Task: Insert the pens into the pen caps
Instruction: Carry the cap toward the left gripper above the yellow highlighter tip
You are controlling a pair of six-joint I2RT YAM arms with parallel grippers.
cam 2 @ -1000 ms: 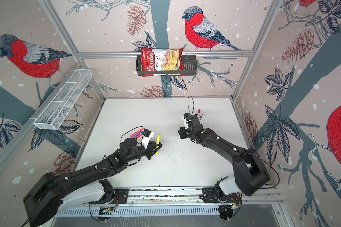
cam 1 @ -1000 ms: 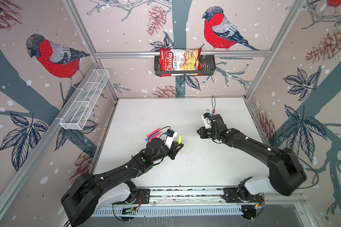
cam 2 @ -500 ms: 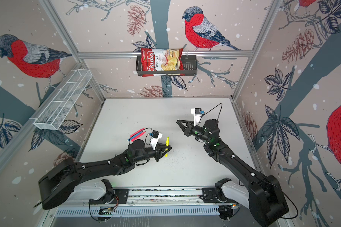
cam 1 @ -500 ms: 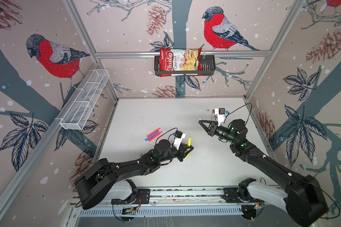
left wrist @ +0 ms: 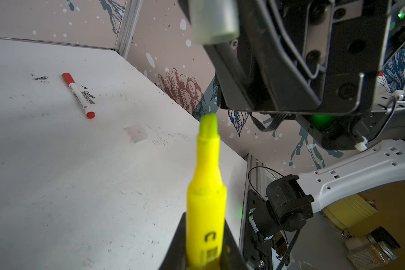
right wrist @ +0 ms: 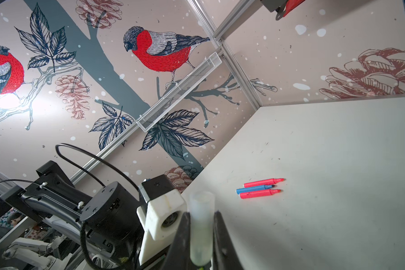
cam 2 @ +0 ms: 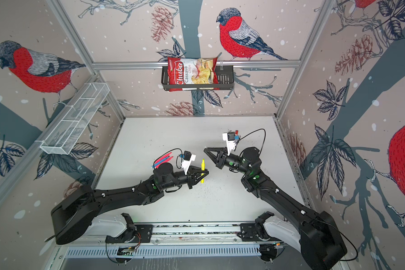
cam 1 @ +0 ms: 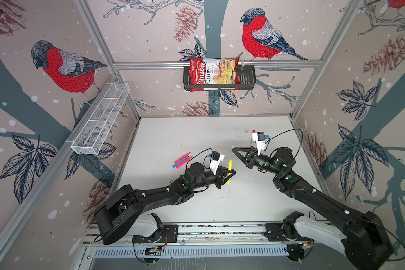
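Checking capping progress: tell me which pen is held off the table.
The yellow pen, clamped in the left gripper, tip bare. The two pink pens and the blue pen lie together on the table; the white-barrelled marker lies apart.

My arms: matte black, white cable ties.
My right gripper: black, triangular.
My wrist mounts: white, black cameras.
My cables: black loops.
My lights: green.

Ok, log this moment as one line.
left pincer: shut on yellow pen | right pincer: shut on translucent cap | pen uncapped | four pens on table
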